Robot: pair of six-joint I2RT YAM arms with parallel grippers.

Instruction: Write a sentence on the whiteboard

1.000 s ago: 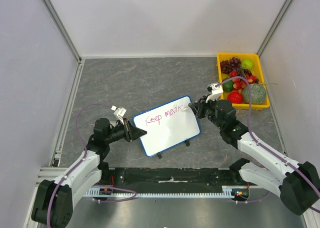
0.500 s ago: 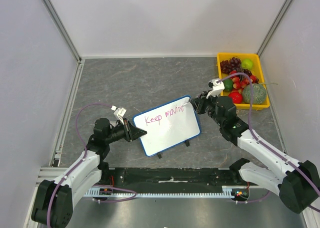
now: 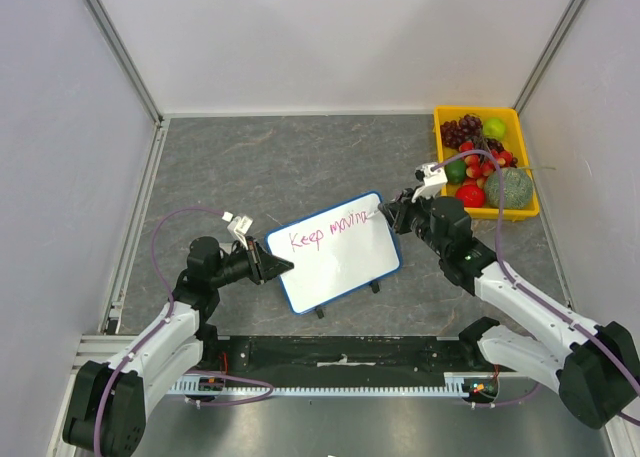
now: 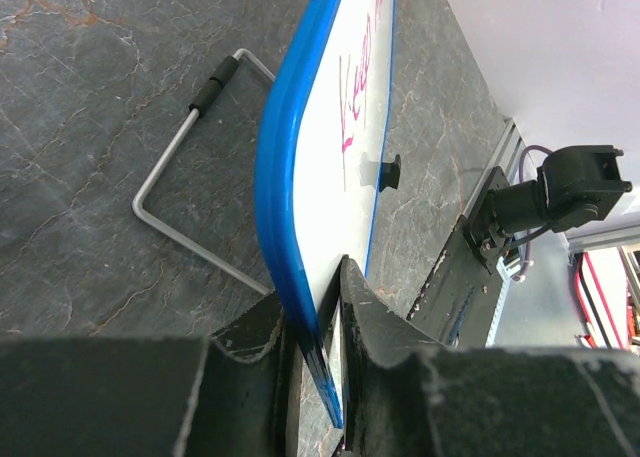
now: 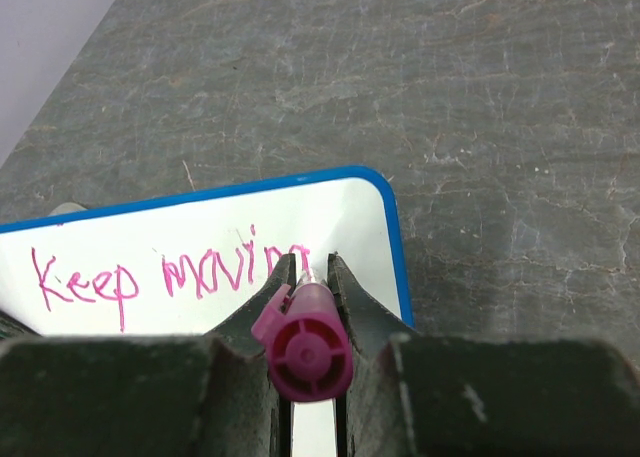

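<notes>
Whiteboard [image 3: 335, 255] sits mid-table between the grippers. The grey table [image 3: 250, 167] is open at its 9–12 o'clock, with the fruit tray [image 3: 476, 110] at 2. Left gripper [image 3: 281, 267] clamps the 9 o'clock rim. Right gripper [image 3: 384, 215] pinches a magenta marker [image 5: 300, 352], tip at the 1 o'clock corner. The sentence [image 3: 330, 229] reads "Keep movin", thin magenta.

Blue-rimmed whiteboard [image 3: 345, 269] propped up (tilted); magenta sentence [image 3: 305, 240] begins "Keep".
</notes>
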